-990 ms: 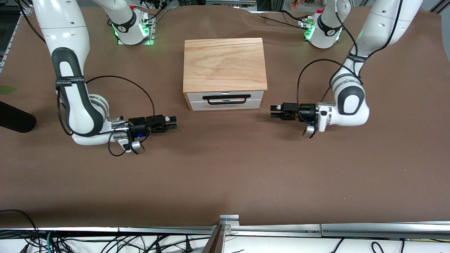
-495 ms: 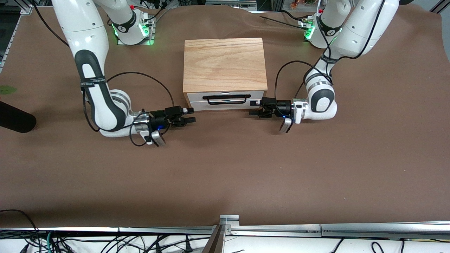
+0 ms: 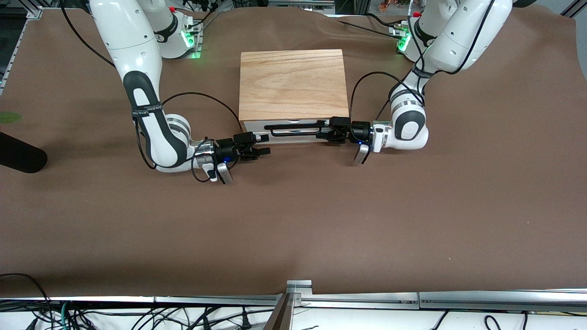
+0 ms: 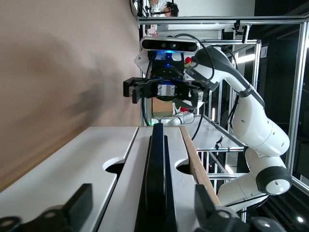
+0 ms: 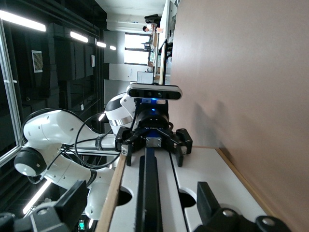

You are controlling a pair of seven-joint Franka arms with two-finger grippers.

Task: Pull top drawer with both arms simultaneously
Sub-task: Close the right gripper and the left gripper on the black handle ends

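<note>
The wooden box [image 3: 292, 82] stands mid-table. Its top drawer [image 3: 254, 125] is shut, its black wire handle [image 3: 293, 125] across the white front. My left gripper [image 3: 323, 130] is open at the handle's end toward the left arm. In the left wrist view the handle [image 4: 157, 183] runs between my gripper's [image 4: 145, 212] spread fingers [image 4: 79, 208]. My right gripper [image 3: 263, 144] is open at the handle's other end. In the right wrist view the handle [image 5: 147, 193] lies between my gripper's [image 5: 140, 200] fingers [image 5: 207, 198]. Neither gripper touches the handle.
The box's lower white panel [image 3: 293, 139] sits under the top drawer. A dark rounded object [image 3: 18, 158] lies at the table's edge toward the right arm's end. A metal rail [image 3: 298, 288] runs along the table's near edge.
Both arms have swung in toward the box from either end. Both grippers, which were out over the bare table, now sit at the two ends of the handle.
</note>
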